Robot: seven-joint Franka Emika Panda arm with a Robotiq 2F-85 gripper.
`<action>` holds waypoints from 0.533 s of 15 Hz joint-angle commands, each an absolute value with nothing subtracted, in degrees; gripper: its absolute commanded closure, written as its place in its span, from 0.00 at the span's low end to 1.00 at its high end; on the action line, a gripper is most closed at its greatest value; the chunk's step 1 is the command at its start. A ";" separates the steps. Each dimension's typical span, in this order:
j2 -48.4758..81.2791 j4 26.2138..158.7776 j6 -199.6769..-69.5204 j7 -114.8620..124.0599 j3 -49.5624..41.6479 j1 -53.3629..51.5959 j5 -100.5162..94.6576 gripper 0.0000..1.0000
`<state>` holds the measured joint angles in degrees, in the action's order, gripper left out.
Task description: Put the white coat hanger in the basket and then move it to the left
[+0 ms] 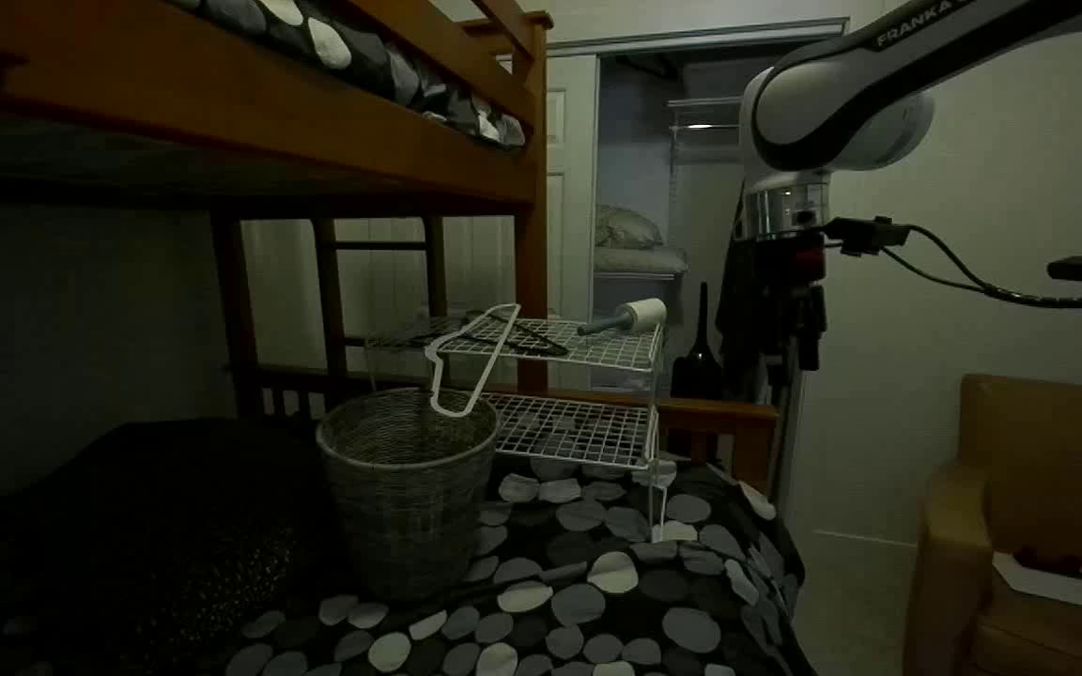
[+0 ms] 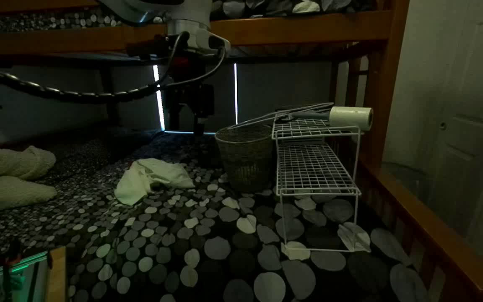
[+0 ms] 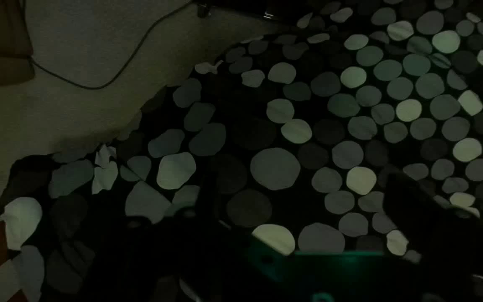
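In an exterior view, note the white coat hanger [image 1: 493, 362]: its lower end is at the mouth of the wicker basket [image 1: 409, 516] and its upper end over the top shelf of the white wire grid rack [image 1: 602, 351], near the lint roller [image 1: 644, 314]. Your Robotiq gripper [image 1: 795, 357] points downward, well apart from the hanger.

In an exterior view, you find the basket upright on the polka-dot bedspread [image 2: 212, 247], just beside the rack, with a crumpled pale cloth [image 2: 153, 178] near it. The hanger slopes up from the basket rim toward the rack; you cannot confirm contact at either end.

In the wrist view, your gripper is released: its fingers [image 3: 409, 201] stand apart, bedspread visible between them. A dark cable [image 3: 90, 88] crosses the carpet [image 3: 94, 37].
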<state>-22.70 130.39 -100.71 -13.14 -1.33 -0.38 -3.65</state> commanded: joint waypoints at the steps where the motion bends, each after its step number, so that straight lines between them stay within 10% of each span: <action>1: -22.68 130.28 -100.58 -13.02 -1.63 -0.75 -3.76 0.00; 8: -12.94 126.16 -108.17 -3.34 0.00 0.17 -3.82 0.00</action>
